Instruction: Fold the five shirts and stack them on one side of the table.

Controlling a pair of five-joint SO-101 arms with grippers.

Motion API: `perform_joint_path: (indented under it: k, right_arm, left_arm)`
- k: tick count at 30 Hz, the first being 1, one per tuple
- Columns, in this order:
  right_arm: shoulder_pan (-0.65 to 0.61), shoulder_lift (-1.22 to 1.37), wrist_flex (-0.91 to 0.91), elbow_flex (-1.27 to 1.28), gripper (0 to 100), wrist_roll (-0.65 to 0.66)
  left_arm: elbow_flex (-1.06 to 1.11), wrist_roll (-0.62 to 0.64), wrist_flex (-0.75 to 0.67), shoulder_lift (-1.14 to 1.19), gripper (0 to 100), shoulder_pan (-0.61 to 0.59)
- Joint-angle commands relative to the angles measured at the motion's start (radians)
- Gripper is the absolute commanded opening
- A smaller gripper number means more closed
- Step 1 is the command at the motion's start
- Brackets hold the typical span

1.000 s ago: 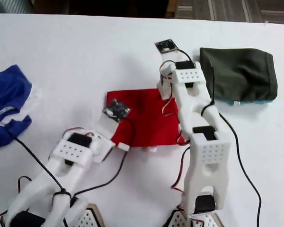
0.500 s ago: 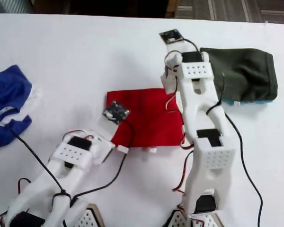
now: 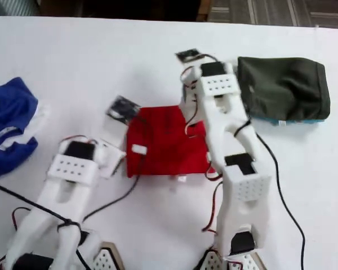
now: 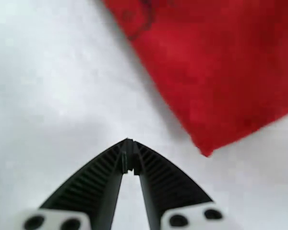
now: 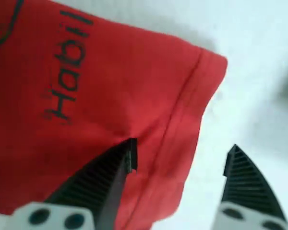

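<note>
The folded red shirt (image 3: 169, 140) lies in the middle of the table (image 3: 73, 67); soft, light and limp, it will likely sag open unless pinched through all layers at its hemmed edge. The right wrist view shows the right gripper (image 5: 181, 155) spread wide astride that hem. The left wrist view shows the left gripper (image 4: 128, 146) closed and empty beside a corner, while the high view adds the folded dark green shirt (image 3: 284, 87) and the crumpled blue shirt (image 3: 8, 126).

The high view looks down over the whole table (image 3: 101, 62) from its near side, while both wrist views (close, pointing down) share its red shirt (image 3: 166, 143).
</note>
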Motion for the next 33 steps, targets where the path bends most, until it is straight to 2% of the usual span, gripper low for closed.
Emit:
perform_joint_path:
  k: [1,5,8,12,15,18,19,21,26,31,33]
  right_arm:
    - [-0.005,0.053,-0.030,-0.037,30.7,-0.046]
    - [-0.007,0.119,-0.035,-0.037,36.6,-0.051]
    - [-0.007,0.154,-0.028,-0.037,36.9,-0.051]
    - [-0.019,0.193,-0.027,-0.037,36.4,-0.051]
    - [-0.041,0.216,-0.007,-0.037,26.2,-0.041]
    - [-0.056,0.232,0.016,-0.037,4.6,-0.041]
    - [-0.056,0.239,0.018,-0.037,0.1,-0.041]
    - [-0.051,0.251,0.028,-0.038,4.0,-0.034]
    - [-0.031,0.245,0.028,-0.043,1.9,-0.005]
    - [0.038,0.166,0.087,-0.176,1.9,0.003]
    - [0.081,0.117,0.116,-0.267,1.9,0.051]
  left_arm:
    - [-0.041,-0.008,0.005,-0.035,3,-0.098]
    - [-0.038,-0.018,0.005,-0.035,3,-0.169]
    - [-0.041,-0.087,0.005,-0.035,3,-0.193]
    - [-0.045,-0.104,0.005,-0.035,3,-0.204]
    - [-0.045,-0.104,0.005,-0.035,3,-0.204]
    - [-0.045,-0.104,0.005,-0.035,3,-0.204]
    - [-0.045,-0.104,0.005,-0.035,3,-0.204]
    - [-0.045,-0.104,0.005,-0.035,3,-0.204]
    - [-0.045,-0.104,0.005,-0.035,3,-0.204]
    - [-0.045,-0.104,0.005,-0.035,3,-0.204]
    - [-0.045,-0.104,0.005,-0.035,3,-0.204]
